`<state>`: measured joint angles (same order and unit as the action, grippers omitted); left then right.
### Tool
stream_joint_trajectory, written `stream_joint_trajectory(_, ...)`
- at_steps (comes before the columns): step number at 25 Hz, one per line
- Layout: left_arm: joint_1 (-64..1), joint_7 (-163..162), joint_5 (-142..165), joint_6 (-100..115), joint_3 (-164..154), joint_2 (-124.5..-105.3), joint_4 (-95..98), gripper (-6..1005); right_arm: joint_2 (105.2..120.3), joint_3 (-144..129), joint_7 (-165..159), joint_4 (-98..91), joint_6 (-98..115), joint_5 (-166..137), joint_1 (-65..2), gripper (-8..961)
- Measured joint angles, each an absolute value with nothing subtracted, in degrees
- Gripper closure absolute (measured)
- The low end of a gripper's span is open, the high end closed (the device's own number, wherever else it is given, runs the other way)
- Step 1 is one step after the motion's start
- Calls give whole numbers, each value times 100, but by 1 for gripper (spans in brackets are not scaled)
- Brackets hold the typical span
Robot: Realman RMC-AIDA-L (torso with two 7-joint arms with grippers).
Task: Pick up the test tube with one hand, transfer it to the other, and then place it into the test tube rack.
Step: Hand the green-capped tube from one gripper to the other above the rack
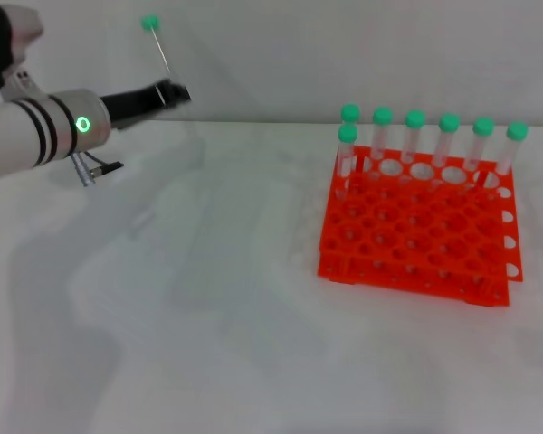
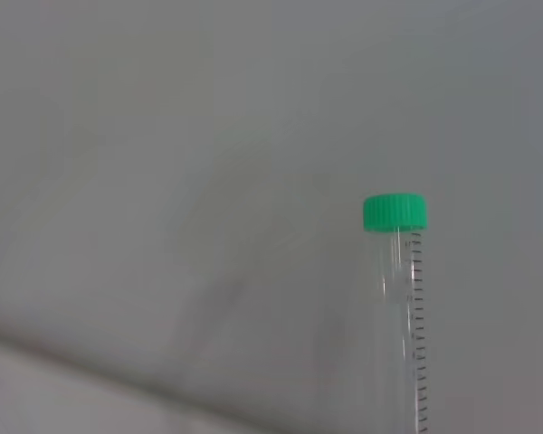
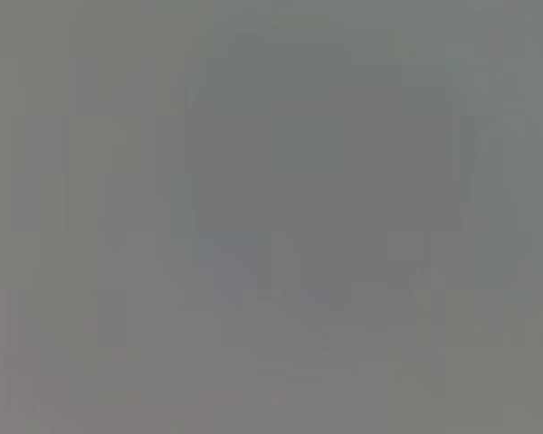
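My left gripper (image 1: pixel 167 93), a black hand on a white and silver arm with a green light, is shut on a test tube (image 1: pixel 157 47) and holds it upright in the air at the far left, green cap up. The same tube shows in the left wrist view (image 2: pixel 400 307), clear with printed marks and a green cap. The orange test tube rack (image 1: pixel 421 226) stands on the table at the right, with several green-capped tubes along its back row. My right gripper is out of view; the right wrist view shows only a plain grey surface.
The white table (image 1: pixel 208 298) stretches between my left arm and the rack. A pale wall rises behind the table. A small cable end hangs under my left wrist (image 1: pixel 89 170).
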<state>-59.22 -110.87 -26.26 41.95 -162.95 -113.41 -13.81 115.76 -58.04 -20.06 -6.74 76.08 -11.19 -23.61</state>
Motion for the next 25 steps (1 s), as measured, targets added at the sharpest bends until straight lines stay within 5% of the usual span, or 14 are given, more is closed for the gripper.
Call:
stream_joint_trajectory(4,-5545,-8396,-4754,4438,-16301,-11762,-1431,814,11525,-5961,-3010,-713,7346,-1194,-2349,84)
stream_joint_trajectory(7,-5250,-6718,-5619,4917,-16304,-11903,-1096,814,11466,-6286,-3596,-764,7337,-1343,-2314,84)
stream_joint_trajectory(11,-4901,-4484,-6190,5572,-16289,-11923,-152,814,11330,-6764,-4345,-1040,7512,-1629,-2138,83)
stream_joint_trajectory(12,-4846,-4050,-6227,5672,-16287,-11930,21,814,11163,-7096,-4937,-1418,7640,-1996,-1967,83)
stream_joint_trajectory(18,-4556,-2317,-6215,6074,-16286,-11969,1163,814,10761,-7321,-6066,-2073,8405,-3484,-1904,85)
stream_joint_trajectory(25,-4522,-1932,-5389,6095,-16290,-12023,1857,814,10711,-7319,-6416,-2484,8574,-4831,-2382,93)
